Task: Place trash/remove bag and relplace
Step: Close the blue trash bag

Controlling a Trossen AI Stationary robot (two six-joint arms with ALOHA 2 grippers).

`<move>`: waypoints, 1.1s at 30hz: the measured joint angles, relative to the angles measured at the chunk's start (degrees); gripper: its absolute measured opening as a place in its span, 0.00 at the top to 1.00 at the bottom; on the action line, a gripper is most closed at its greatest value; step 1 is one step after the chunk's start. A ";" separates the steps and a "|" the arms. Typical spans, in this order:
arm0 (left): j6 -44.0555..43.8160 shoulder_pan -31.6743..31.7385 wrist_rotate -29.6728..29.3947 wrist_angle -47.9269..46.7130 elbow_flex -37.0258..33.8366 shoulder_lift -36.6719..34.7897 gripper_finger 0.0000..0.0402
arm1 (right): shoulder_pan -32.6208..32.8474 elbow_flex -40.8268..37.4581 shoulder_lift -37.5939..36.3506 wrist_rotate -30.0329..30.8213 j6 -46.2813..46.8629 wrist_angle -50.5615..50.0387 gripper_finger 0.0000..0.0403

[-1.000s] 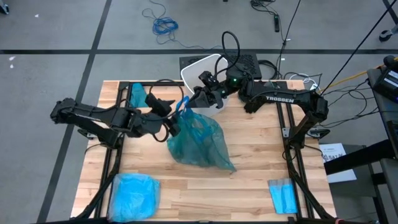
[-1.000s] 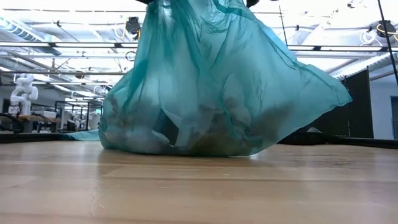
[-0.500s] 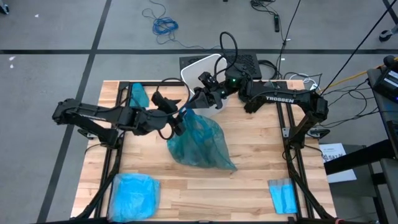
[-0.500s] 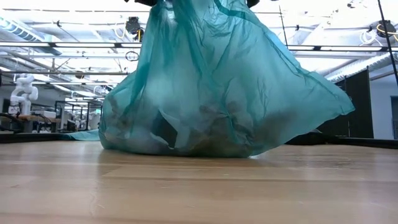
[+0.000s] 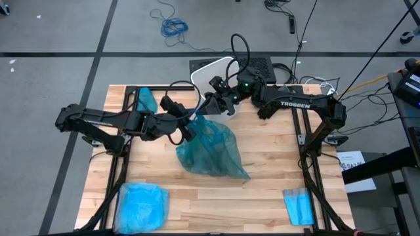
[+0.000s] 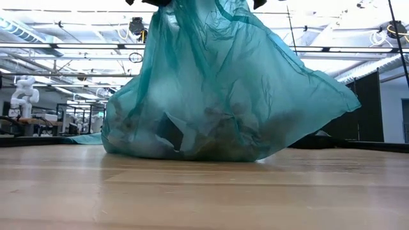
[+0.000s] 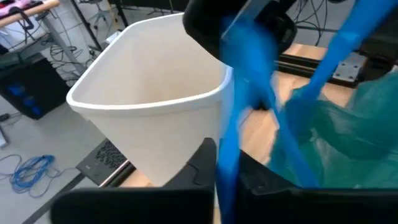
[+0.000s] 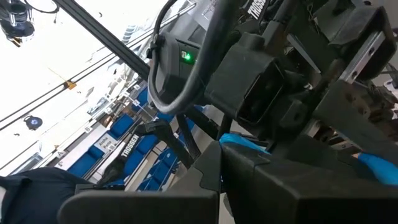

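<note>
From above, the teal-green bag (image 5: pixel 209 148) sits mid-table, its top gathered between both arms. The left gripper (image 5: pixel 188 127) is clenched on the bag's blue drawstring (image 5: pixel 195 111); the right gripper (image 5: pixel 213 103) pinches it too, beside the white bin (image 5: pixel 209 72). At table level, the bag billows wide, trash (image 6: pixel 192 134) showing dimly through its base. Left wrist: fingers (image 7: pixel 202 165) clamp the blue strip, bin just beyond. Right wrist: fingers closed around a blue strip.
</note>
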 joint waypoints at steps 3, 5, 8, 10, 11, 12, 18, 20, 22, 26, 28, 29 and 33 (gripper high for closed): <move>0.07 -0.04 -0.83 -0.07 0.49 0.00 0.99 | 0.00 -0.02 0.00 0.02 0.00 0.00 1.00; 0.50 -0.34 -1.74 0.23 1.80 -0.16 0.99 | 0.00 0.00 0.00 0.07 -0.16 -0.07 1.00; 2.50 -1.41 -2.70 0.31 3.86 -1.21 1.00 | 0.00 0.00 0.00 0.13 -0.46 -0.07 1.00; 3.74 -2.54 -4.11 0.36 4.92 -2.01 1.00 | 0.00 0.00 0.00 0.13 -0.55 -0.07 1.00; 4.30 -3.08 -4.72 0.23 5.08 -2.45 1.00 | 0.00 0.00 0.00 0.13 -0.75 -0.02 1.00; 4.56 -3.55 -5.17 0.12 5.11 -2.92 1.00 | -0.10 0.00 0.00 0.13 -0.87 0.24 1.00; 2.43 -6.04 -7.07 -0.53 5.11 -4.87 1.00 | -0.96 -0.02 -0.63 -0.24 -0.61 1.96 1.00; 4.21 -6.71 -6.63 0.53 5.11 -4.92 1.00 | -0.96 -0.02 -0.63 -0.26 -0.59 1.57 1.00; 5.74 -6.84 -4.87 2.19 5.11 -4.56 1.00 | -0.90 -0.02 -0.36 -0.33 -0.52 1.64 1.00; 8.50 -6.80 -3.48 5.93 4.59 -2.96 1.00 | -0.72 -0.02 -0.11 -0.49 -0.22 1.55 1.00; 9.62 -6.67 -3.21 6.82 4.57 -2.37 1.00 | -0.72 -0.02 -0.11 -0.50 -0.04 1.65 1.00; 9.74 -6.41 -2.78 7.21 4.57 -2.22 1.00 | -0.72 -0.02 -0.11 -0.48 0.01 1.73 1.00; 11.12 -5.31 1.82 9.03 4.57 -1.93 1.00 | -0.72 -0.02 -0.11 -0.19 0.22 1.62 1.00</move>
